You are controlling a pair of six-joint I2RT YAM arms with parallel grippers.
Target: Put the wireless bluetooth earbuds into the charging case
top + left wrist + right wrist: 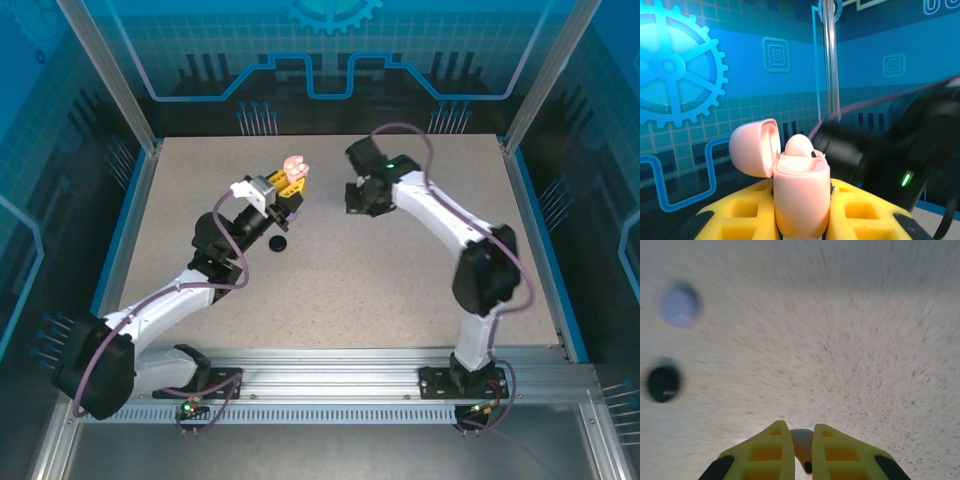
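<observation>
pink case [801, 200], yellow left gripper [803, 212], speckled table [400, 285]

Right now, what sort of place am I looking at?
Probably an enclosed robot test cell, not a home or shop: a speckled tabletop fenced by aluminium posts, walls printed with blue gear graphics, and a slotted mounting rail along the near edge.

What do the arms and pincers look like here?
White link shells, black joints on the left arm and right arm. The left pincer and right pincer have yellow fingers with rectangular pockets and black outer edges. A purple cable loops along each arm. A green light glows near the right wrist.
</observation>
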